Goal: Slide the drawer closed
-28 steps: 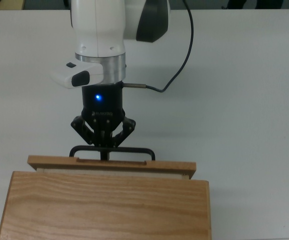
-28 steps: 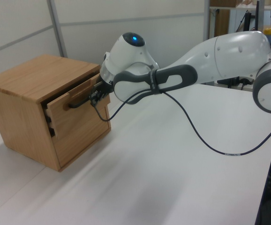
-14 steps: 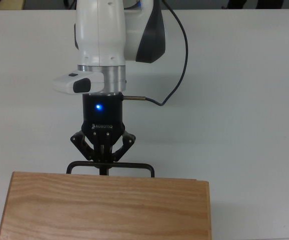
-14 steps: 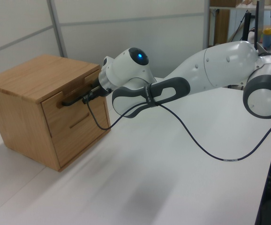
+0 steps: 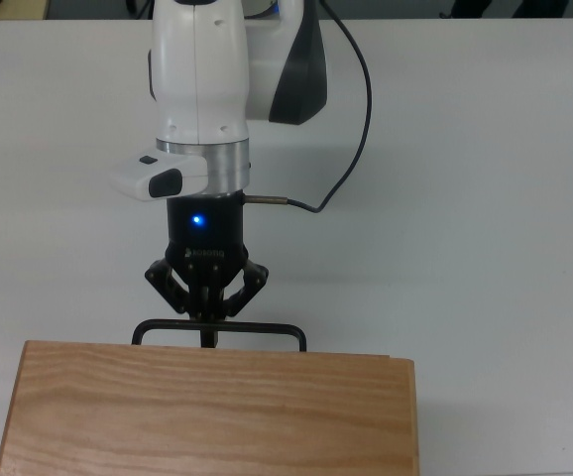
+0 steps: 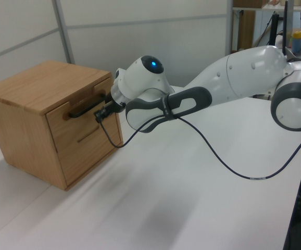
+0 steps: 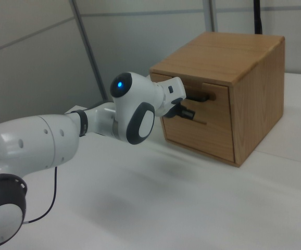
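Top view: the light wooden drawer is out of sight under the strongly grained top board of the light wooden cabinet [image 5: 207,407]; only the drawer's thin black U-shaped metal handle [image 5: 219,330] sticks out past the board's far edge. The black two-finger gripper [image 5: 207,315] sits at the handle's middle, fingers drawn in narrow and reaching under the bar; real contact cannot be confirmed here. White table [image 5: 485,198] all round.

Left view: light wooden drawer [image 6: 80,122], upper slot, front panel looks flush with the cabinet face above the lower front, no gap visible. Judged shut or nearly so. The gripper [image 6: 101,112] is at the middle of the handle [image 6: 85,107]; finger spacing is hidden by the wrist.

Right view: cabinet [image 7: 228,94] on the right view's right, handle [image 7: 200,97] projecting from the closed-looking front, gripper body [image 7: 182,111] just beside it.

Handling, judged: a rigid wooden box, light, sliding freely on its runners. The thin stiff metal bar is the only take-hold point; press or grip at mid-bar so the push runs straight and the drawer does not rack.
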### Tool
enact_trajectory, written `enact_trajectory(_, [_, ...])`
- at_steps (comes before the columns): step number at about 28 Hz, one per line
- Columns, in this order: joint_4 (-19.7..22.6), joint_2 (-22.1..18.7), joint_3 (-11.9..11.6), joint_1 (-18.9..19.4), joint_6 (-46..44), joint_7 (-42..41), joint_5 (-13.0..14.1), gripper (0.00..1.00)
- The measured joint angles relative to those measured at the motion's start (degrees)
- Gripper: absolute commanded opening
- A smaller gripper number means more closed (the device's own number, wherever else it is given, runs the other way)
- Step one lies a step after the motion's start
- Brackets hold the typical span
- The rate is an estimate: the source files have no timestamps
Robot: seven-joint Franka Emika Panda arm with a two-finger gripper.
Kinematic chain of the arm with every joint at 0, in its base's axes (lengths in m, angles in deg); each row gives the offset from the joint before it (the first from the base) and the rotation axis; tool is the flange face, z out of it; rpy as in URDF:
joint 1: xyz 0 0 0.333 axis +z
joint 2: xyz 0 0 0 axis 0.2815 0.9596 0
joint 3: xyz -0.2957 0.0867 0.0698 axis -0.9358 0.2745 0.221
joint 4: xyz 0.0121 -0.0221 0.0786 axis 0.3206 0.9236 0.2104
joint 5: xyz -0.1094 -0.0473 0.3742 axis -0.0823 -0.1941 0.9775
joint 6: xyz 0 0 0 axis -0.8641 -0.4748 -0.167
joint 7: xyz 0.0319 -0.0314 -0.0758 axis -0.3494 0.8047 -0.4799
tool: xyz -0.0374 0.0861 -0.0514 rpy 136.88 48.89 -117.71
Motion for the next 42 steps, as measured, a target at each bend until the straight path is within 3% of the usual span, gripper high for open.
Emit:
enact_trajectory(17, [1.7, -16.1, 0.0, -0.1, -41.3, 0.0, 0.0, 0.00])
enact_trajectory(19, [2.0, -18.0, 0.0, -0.2, -45.2, 0.0, 0.0, 0.04])
enact_trajectory(22, [2.3, -20.0, 0.0, -0.2, -50.4, 0.0, 0.0, 0.18])
enact_trajectory(23, [2.3, -20.6, 0.0, -0.2, -52.1, 0.0, 0.0, 0.37])
enact_trajectory(25, [2.5, -21.8, 0.0, -0.2, -55.5, 0.0, 0.0, 0.54])
enact_trajectory(27, [2.6, -22.6, 0.0, -0.1, -57.7, -0.4, 0.0, 0.97])
enact_trajectory(42, [9.4, -30.1, 0.3, 0.0, -60.9, -1.4, -1.8, 1.00])
